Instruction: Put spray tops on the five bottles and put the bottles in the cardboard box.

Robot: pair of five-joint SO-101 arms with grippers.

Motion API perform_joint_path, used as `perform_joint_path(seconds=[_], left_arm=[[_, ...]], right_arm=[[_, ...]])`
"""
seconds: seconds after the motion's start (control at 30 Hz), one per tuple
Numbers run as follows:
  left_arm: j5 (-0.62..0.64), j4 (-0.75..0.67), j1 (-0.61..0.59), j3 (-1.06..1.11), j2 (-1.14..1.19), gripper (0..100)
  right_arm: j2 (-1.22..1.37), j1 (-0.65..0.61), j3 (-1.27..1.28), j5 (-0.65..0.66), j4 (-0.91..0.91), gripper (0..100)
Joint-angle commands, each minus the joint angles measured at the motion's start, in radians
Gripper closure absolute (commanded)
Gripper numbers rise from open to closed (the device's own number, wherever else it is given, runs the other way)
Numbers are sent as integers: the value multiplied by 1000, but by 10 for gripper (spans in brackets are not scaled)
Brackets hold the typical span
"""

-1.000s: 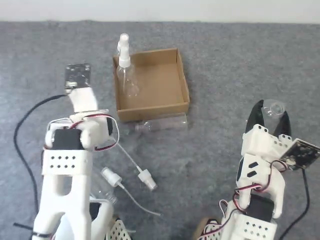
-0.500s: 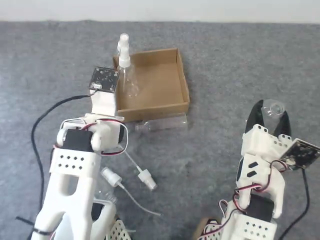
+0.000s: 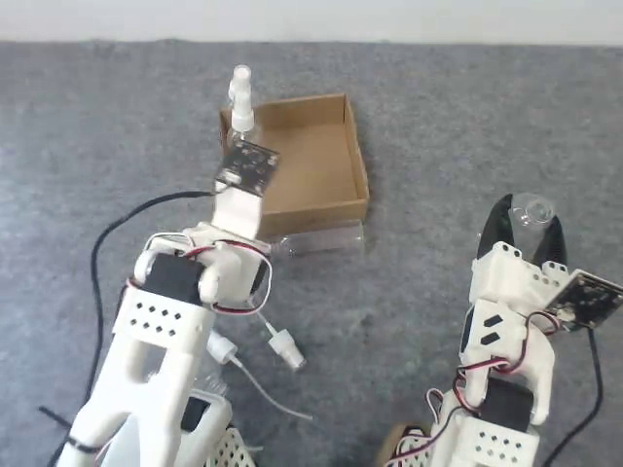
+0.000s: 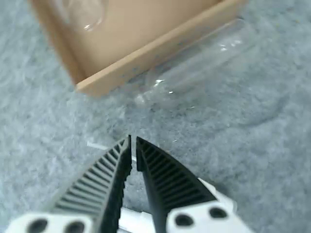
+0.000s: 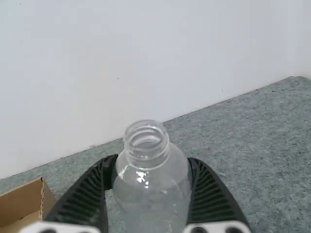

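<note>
Firmly, right fingers [image 5: 82,199] clasp a clear round bottle [image 5: 148,187]; ribbed left fingers [image 4: 163,172] closed

High view was set above the grey carpet [image 3: 438,117], facing steeply down over both arms. Left wrist view was aimed down, close, at cardboard box [image 4: 146,58] wall and lying bottle [image 4: 199,63], both shared with high view. Right wrist view was held level, close on upright bottle [image 5: 146,170], white wall [image 5: 146,48] behind.

Glossy clr plastic bottle [image 5: 146,194], matt cardboard box [image 3: 313,211], rough felt mat [image 3: 467,117].
</note>
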Motion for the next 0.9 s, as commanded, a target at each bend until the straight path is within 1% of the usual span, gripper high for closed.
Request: perform_joint_path(seconds=[0.0,0.17,0.43,0.57,0.63,0.7,0.77,0.87], left_arm=[[-189,3,25,-15,-37,988],[-390,14,26,-10,-29,988],[-718,117,29,-13,-28,987],[-948,198,34,-10,-28,984],[-1042,253,58,-10,-28,951],[-1086,298,92,-10,-28,892],[-1088,319,127,-10,-28,848],[-1092,321,169,-8,-28,830]], right_arm=[[-21,-10,-25,2,-21,984],[-21,-7,-15,2,-28,983],[-21,-4,-18,2,-28,983],[-21,-4,-20,2,-28,983],[-21,-4,-20,2,-28,983],[-21,-4,-20,2,-28,983],[-21,-4,-20,2,-28,983],[-21,-4,-20,2,-28,983]])
